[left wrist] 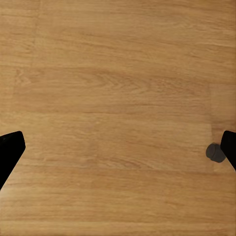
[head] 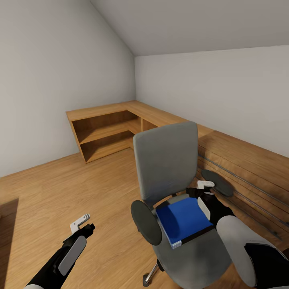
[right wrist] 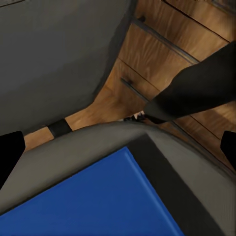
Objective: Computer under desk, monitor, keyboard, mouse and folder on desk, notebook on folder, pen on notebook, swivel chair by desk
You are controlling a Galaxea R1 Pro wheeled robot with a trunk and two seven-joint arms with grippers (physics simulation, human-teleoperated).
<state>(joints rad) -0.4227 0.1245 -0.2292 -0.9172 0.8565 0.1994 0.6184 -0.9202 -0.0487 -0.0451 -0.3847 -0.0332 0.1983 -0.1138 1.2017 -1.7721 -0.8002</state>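
- While the grey upholstered swivel chair (head: 176,192) stands at the right of the room, its tall, rounded-rectangle backrest is upright and its two dark oval armrest pads flank the seat.
- A flat blue rectangular folder (head: 184,220) with a dark spine edge lies on the chair's padded seat, toward the far-left side of the cushion; in the right wrist view its smooth blue cover (right wrist: 103,201) meets the matte grey seat fabric.
- The right gripper (head: 204,196), white-tipped on a black wrist, hangs over the far-right corner of the folder, just beside the right armrest; its dark fingertips sit at the two opposite edges of the right wrist view, so the claw is spread wide with nothing between.
- The left gripper (head: 82,223) is held low at the near left above the bare honey-coloured wood-plank floor (left wrist: 118,98); its fingertips likewise stand far apart, gripping nothing.
- A long L-shaped wooden desk (head: 120,116) with open shelves runs along the far and right walls, behind the chair.
- The chair's chrome base leg shows under the seat.
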